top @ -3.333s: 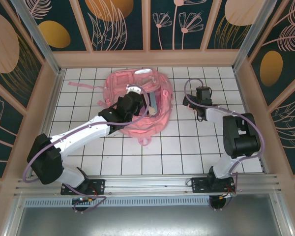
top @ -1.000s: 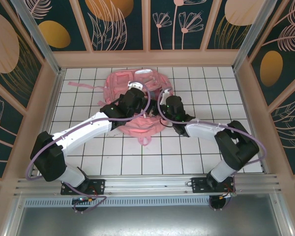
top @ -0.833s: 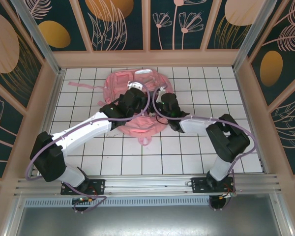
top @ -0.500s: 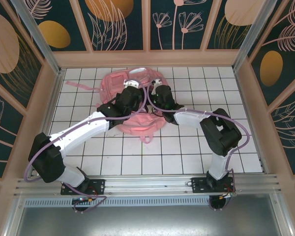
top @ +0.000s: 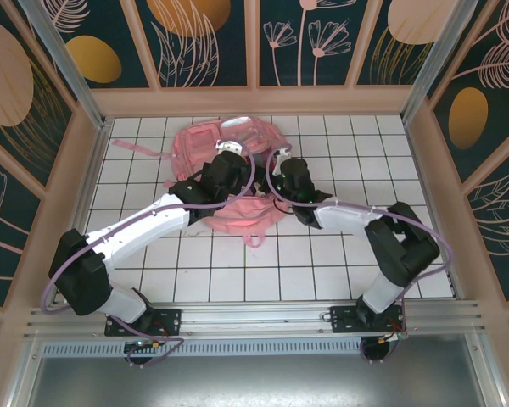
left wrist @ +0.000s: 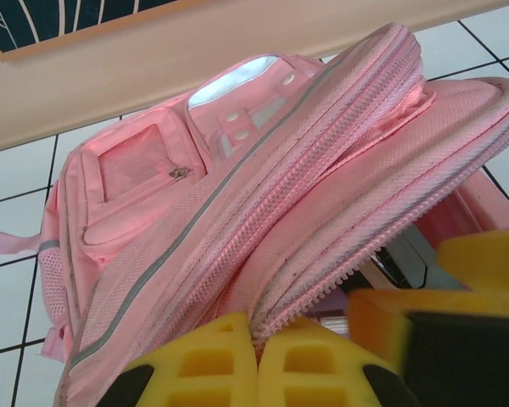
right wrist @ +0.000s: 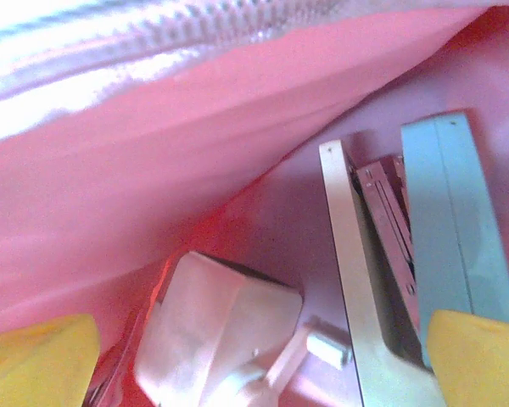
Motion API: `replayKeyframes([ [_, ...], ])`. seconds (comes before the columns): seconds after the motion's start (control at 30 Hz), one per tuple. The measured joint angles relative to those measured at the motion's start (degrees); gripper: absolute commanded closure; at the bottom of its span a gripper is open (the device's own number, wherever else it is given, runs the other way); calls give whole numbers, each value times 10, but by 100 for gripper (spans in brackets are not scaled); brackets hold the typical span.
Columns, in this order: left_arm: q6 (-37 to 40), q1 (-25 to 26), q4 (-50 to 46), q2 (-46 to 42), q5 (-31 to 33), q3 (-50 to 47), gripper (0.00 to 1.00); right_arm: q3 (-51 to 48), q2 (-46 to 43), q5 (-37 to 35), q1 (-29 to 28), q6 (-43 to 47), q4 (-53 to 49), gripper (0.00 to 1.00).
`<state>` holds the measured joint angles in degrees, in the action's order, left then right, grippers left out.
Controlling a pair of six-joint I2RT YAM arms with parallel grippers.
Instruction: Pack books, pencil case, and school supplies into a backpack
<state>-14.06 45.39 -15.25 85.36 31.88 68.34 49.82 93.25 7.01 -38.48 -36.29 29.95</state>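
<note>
Between spread tips of the right pincer point(right wrist: 254, 365) sit school supplies point(right wrist: 216, 326).

The left arm point(top: 144, 225) is stretched diagonally forward to the right, and the left gripper point(left wrist: 256, 343) is nearly closed — its yellow fingers point(left wrist: 205, 366) are pinching the backpack's zippered edge. The right arm point(top: 388, 242) is bent at the elbow and reached leftward — the right gripper point(right wrist: 254, 356) is spread wide

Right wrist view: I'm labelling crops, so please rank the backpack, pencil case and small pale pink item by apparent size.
1. backpack: by far the largest.
2-3. pencil case and small pale pink item: they look about alike, and the case is partly hidden, so I leave them unranked.
</note>
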Motion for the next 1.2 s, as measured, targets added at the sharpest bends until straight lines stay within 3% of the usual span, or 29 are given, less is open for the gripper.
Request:
replayKeyframes([
  [0.1, -1, 0, 0, 0, -6, -3, 100, -44, -49, -8, 0, 4, -1, 1],
  [0.2, -5, 0, 2, -3, -18, -16, 86, -96, -100, -16, 0, 9, 0, 1],
  [0.27, -9, 1, 5, -10, -31, -28, 69, -128, -128, -21, 0, 14, -2, 1],
  [0.33, -23, 2, 16, -22, -50, -40, 38, -160, -154, -29, -1, 18, -3, 1],
  [0.37, -29, 3, 20, -30, -58, -45, 30, -170, -162, -31, -1, 19, -4, 1],
  [0.47, -50, 4, 33, -58, -76, -61, 22, -190, -180, -36, -2, 22, -8, 1],
  [0.5, -57, 4, 35, -72, -82, -67, 8, -193, -184, -38, -3, 24, -9, 1],
  [0.53, -67, 4, 38, -87, -88, -75, 3, -193, -187, -40, -6, 28, -11, 1],
  [0.67, -113, 2, 51, -152, -97, -118, 2, -192, -196, -59, -38, 44, -19, 1],
  [0.8, -167, -33, 56, -221, -118, -188, 1, -183, -195, -77, -82, 59, -37, 1],
  [1.0, -243, -92, 54, -271, -120, -272, 1, -130, -143, -113, -150, 76, -50, 38],
  [1.07, -266, -110, 49, -280, -119, -289, 1, -103, -114, -116, -168, 80, -55, 41],
  [1.2, -304, -128, 45, -293, -115, -313, 1, -58, -54, -111, -182, 82, -55, 58],
])
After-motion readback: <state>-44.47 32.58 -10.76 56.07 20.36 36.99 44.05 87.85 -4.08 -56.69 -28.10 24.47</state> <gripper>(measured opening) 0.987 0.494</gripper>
